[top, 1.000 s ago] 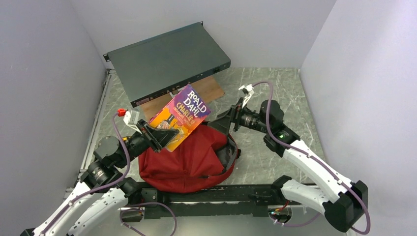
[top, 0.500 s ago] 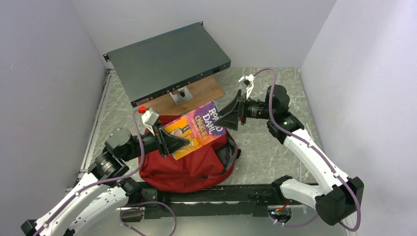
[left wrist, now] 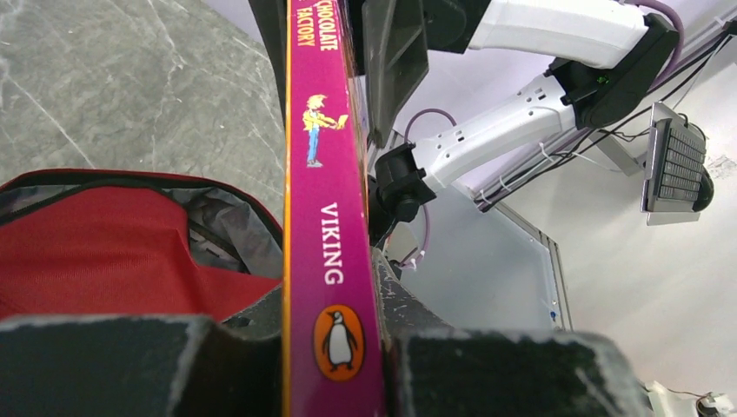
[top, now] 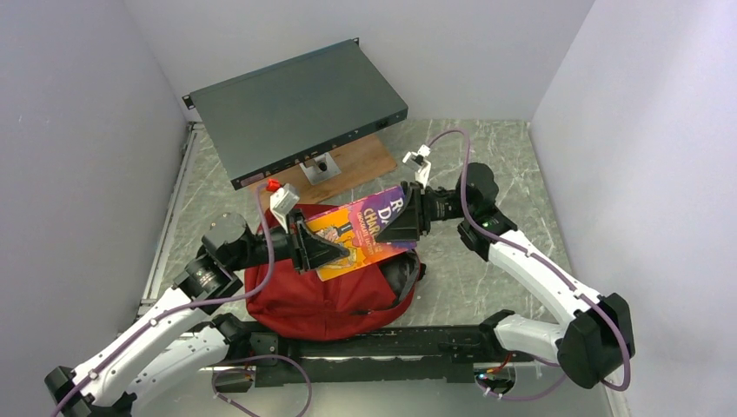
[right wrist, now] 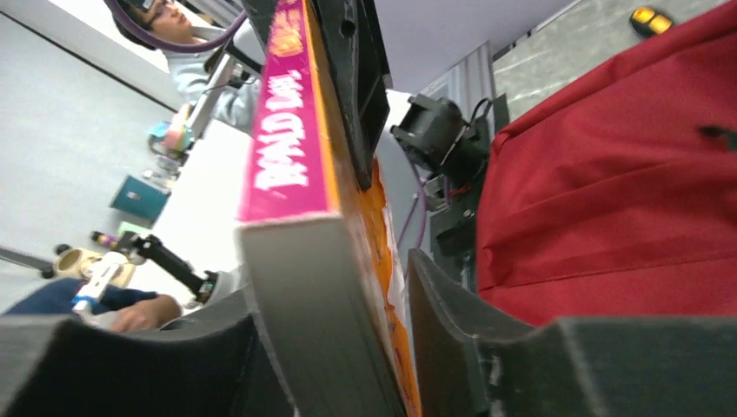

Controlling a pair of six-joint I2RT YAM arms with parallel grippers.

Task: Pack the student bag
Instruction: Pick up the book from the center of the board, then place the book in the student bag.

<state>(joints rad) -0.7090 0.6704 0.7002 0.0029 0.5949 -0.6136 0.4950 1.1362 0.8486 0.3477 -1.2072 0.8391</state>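
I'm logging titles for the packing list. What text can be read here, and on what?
"VIKING": book spine, left wrist view.
"CHOCOLATE" "FACTORY": same spine, higher.
"ROALD DAHL": spine, right wrist view.
Penguin logo: spine foot, no words.
Cover text, top view: too blurred.
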